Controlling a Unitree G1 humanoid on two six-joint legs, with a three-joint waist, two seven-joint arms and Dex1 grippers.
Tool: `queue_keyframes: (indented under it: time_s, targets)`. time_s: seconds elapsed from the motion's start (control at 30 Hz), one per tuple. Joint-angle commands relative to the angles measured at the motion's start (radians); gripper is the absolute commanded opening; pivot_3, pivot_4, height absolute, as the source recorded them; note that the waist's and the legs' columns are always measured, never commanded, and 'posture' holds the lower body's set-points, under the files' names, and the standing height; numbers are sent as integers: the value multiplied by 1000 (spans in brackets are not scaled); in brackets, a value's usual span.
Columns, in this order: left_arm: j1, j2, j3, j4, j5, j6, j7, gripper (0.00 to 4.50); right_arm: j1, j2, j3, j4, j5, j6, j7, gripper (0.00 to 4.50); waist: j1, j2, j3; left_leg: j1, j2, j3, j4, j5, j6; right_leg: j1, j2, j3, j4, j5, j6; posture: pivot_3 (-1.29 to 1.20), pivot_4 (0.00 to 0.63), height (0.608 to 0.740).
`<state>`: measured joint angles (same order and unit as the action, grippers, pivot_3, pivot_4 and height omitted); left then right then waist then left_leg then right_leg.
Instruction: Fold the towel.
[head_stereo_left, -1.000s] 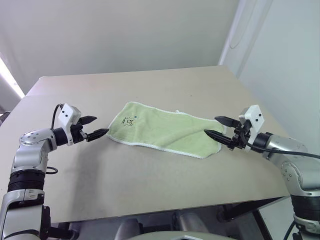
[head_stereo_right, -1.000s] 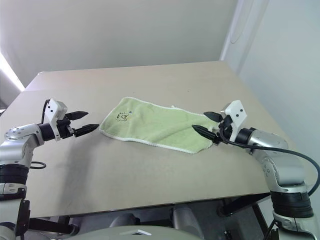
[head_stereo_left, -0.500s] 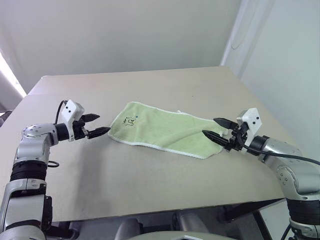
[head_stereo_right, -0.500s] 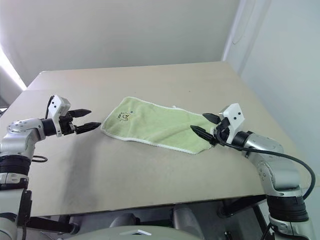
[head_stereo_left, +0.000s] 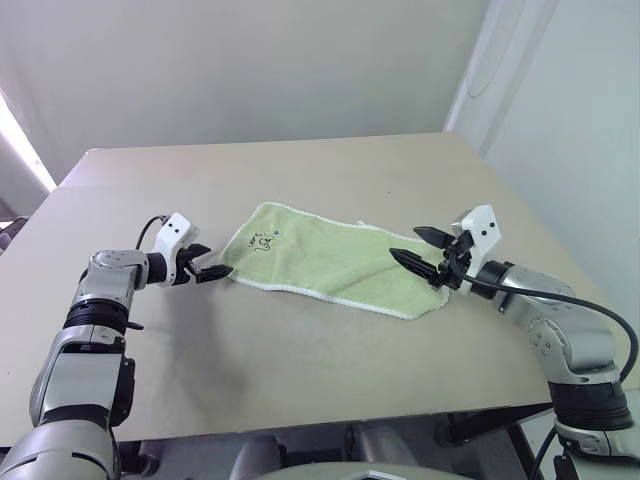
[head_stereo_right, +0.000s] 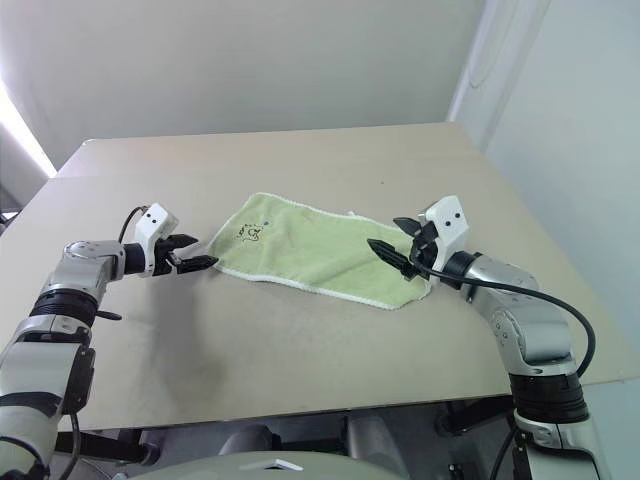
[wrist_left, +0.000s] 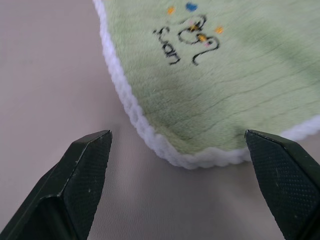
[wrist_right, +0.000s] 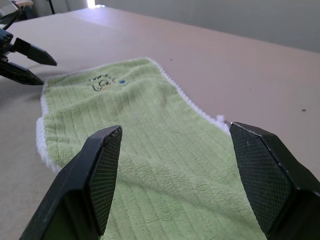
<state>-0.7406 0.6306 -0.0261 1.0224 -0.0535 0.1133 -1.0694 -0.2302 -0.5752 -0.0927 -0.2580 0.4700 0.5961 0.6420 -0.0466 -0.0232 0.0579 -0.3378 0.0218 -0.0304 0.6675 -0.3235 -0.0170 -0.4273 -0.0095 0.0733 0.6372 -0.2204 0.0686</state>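
Observation:
The light lime-green towel (head_stereo_left: 330, 262) lies flat on the table, running slantwise from left to right, with white edging and a small dark embroidered mark (wrist_left: 192, 35) near its left end. My left gripper (head_stereo_left: 212, 260) is open, low over the table just off the towel's near left corner (wrist_left: 190, 157), which sits between its fingertips in the left wrist view. At the towel's right end my right gripper (head_stereo_left: 408, 243) hovers open, pointing along the cloth (wrist_right: 150, 115) with nothing between its fingers.
The beige table (head_stereo_left: 300, 350) has bare surface all round the towel. Its right edge runs close behind my right arm, with a white wall beyond. My left gripper (wrist_right: 27, 60) shows at the towel's far end in the right wrist view.
My left gripper has dropped and moved in to the towel's left corner. The right gripper has edged leftwards over the towel's right end. The towel lies as before.

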Motion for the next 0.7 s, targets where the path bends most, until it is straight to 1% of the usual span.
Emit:
queue_keyframes:
  time_s: [0.03,0.13,0.33,0.43,0.6,0.63,0.7]
  targets:
    - [-53,-20,-18,67,41,-45,27,4500,-5,-9,-25,-30,-2,-4,-10,3580,2,0,0,0,0,0,0,0,0,0,0,0,0,0,0,0,0,712]
    - [-71,-56,-28,128,75,-95,84,4500,3,-17,-35,-38,-3,-1,-16,3580,8,0,0,0,0,0,0,0,0,0,0,0,-1,0,0,0,0,712]
    - [-86,-101,-30,178,97,-159,114,4500,8,-26,-52,-47,0,6,-20,3580,10,0,-1,0,-1,0,0,0,0,3,0,0,-1,0,1,0,0,712]
    - [-96,-112,-22,197,88,-143,91,3853,7,-31,-58,-51,1,12,-22,3619,10,0,-1,0,-1,0,0,0,0,3,0,0,-1,0,1,0,0,712]
    - [-97,-112,-23,197,88,-121,39,2133,12,-43,-77,-50,5,20,-22,3619,7,0,-1,0,-1,0,0,0,0,4,0,0,-1,0,1,0,0,712]
    - [-98,-107,-19,197,85,-116,37,1860,16,-45,-82,-50,8,24,-22,3619,7,0,-1,0,-1,0,0,0,0,4,0,0,-1,0,1,0,0,712]
    - [-100,-97,-12,195,81,-108,31,1065,22,-51,-91,-52,12,34,-21,3619,5,0,-1,0,-1,0,0,0,0,4,0,0,-1,0,1,0,0,712]
